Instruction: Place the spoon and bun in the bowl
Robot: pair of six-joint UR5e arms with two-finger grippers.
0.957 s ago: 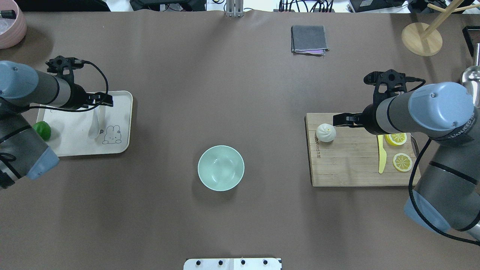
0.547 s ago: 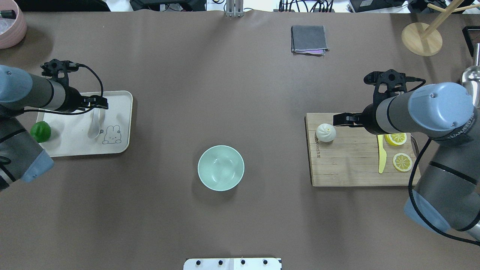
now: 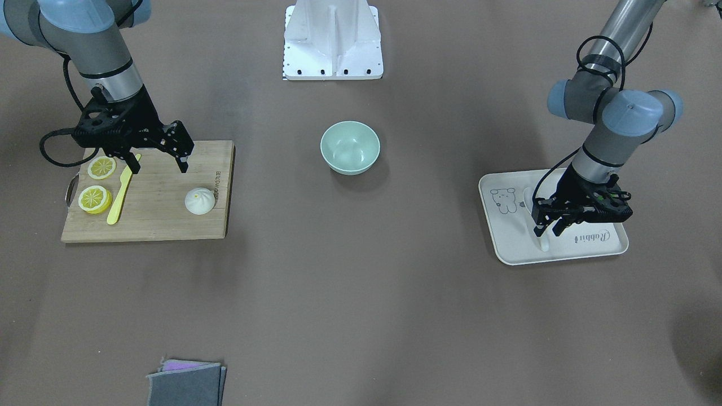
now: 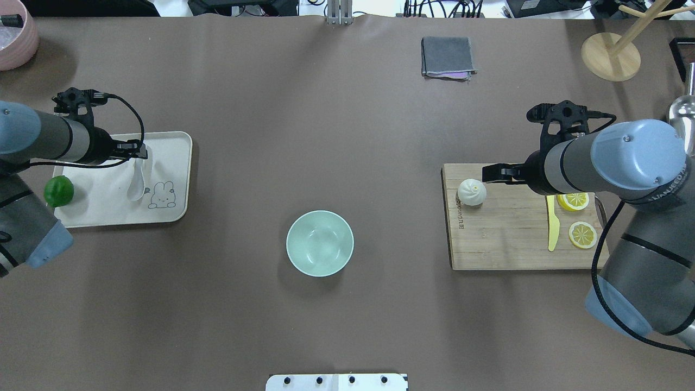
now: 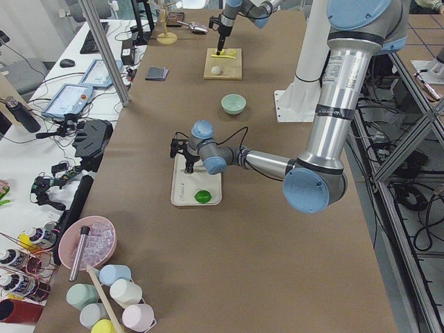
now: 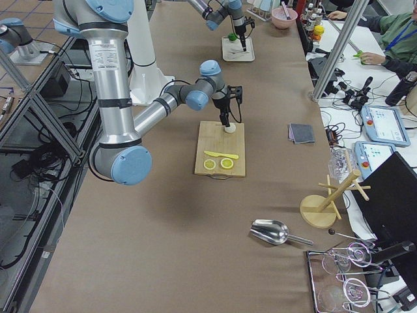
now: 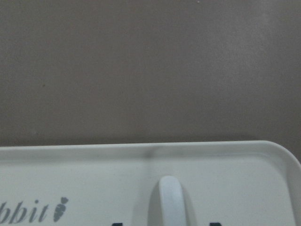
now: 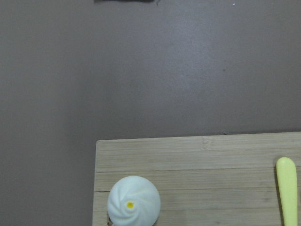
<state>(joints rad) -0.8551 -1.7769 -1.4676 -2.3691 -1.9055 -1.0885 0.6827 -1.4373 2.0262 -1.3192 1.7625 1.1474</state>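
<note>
Spoon (image 4: 137,182), one, white: lay on the single cream tray (image 4: 174,163), beside one green lime (image 4: 58,190). Left gripper (image 3: 549,227): jaws parted either side of the spoon's handle, nothing grasped. Bun (image 4: 471,192), one: sat near a corner of the one wooden board (image 4: 505,244), which also carried two lemon slices (image 4: 582,234) and one yellow knife (image 4: 552,231). Right gripper (image 3: 159,163): spread wide, empty, above the board near the bun. Bowl (image 4: 320,243), one, mint-green: stood mid-table, holding nothing. One folded grey cloth (image 4: 447,56) lay at the far edge
</note>
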